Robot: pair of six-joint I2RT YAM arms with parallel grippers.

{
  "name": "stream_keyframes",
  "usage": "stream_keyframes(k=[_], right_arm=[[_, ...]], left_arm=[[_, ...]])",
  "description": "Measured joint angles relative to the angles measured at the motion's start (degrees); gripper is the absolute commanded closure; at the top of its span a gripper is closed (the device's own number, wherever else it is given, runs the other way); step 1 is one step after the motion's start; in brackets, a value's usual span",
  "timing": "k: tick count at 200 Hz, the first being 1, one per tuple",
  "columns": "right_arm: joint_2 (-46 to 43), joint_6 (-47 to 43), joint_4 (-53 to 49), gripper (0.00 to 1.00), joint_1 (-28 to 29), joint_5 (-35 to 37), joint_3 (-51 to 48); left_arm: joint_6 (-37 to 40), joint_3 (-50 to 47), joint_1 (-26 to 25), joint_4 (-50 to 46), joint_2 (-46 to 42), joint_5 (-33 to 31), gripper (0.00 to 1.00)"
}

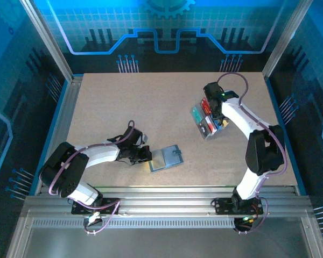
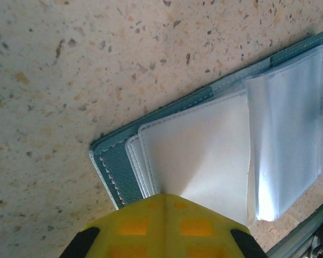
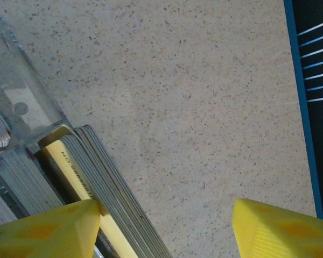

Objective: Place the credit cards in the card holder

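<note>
Though it's half-hidden, left hand (image 2: 166, 208) pinches card holder (image 2: 204, 145) | right hand (image 3: 167, 215) open

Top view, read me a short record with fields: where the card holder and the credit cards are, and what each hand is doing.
card holder: lying open on the table, near front centre
credit cards: stacked in a clear tray, right side
left hand: shut, seemingly pinching a clear sleeve of the card holder
right hand: open over the clear tray, one finger against a card stack
cards in holder: none visible
</note>
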Motion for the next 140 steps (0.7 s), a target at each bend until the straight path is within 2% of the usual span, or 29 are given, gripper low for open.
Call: stream_keyframes(k=[32, 99, 140], right_arm=[[0.59, -0.57, 0.15, 0.35, -0.2, -0.59, 0.39], [0.83, -1.38, 0.35, 0.44, -0.22, -0.63, 0.61], [0.79, -1.99, 0.35, 0.55, -0.35, -0.13, 0.72]], left_arm=[[0.0, -0.09, 0.0, 0.0, -0.04, -0.02, 0.98], [-0.04, -0.11, 0.0, -0.02, -0.04, -0.15, 0.98], [-0.17, -0.11, 0.0, -0.02, -0.04, -0.17, 0.99]])
